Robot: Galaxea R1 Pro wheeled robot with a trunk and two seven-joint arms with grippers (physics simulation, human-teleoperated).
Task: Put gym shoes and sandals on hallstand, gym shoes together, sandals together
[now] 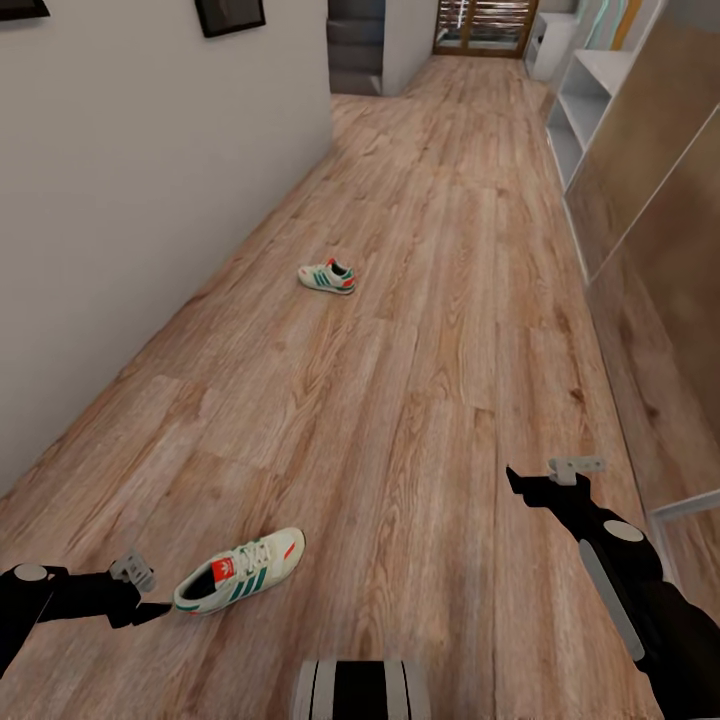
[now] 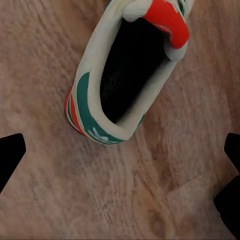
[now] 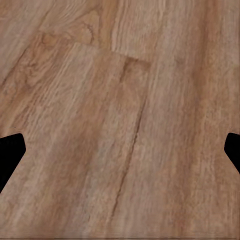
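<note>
A long corridor of light brown wood-plank floor [image 1: 420, 380] runs away from the camera, its far end blurred where a slatted wooden door [image 1: 485, 25] stands; two dark picture frames [image 1: 230, 15] on the pale wall [image 1: 150, 200] are cut off by the picture's top edge, and a pale grey-white shelving unit [image 1: 590, 90] along the right side shows only in part behind flat brown panels (open shelf tiers can be made out). The nearer cream-white lace-up sneaker with green side stripes and a red tongue label [image 1: 240, 572] lies on its sole on the planks at lower left, toe pointing mostly to the right and slightly up the corridor; in the left wrist view its heel and dark opening [image 2: 127, 75] show while the toe is cut off. The black left gripper [image 1: 150, 606] sits low just behind that heel, fingers spread wide at the edges of the wrist view [image 2: 11, 157], gripping nothing; whether a fingertip touches the heel cannot be told. A second matching sneaker [image 1: 327, 276] rests well apart, farther up the floor near the wall. The black right gripper [image 1: 520, 483] hangs over bare planks at lower right, its fingers [image 3: 11, 152] likewise wide apart and empty.
</note>
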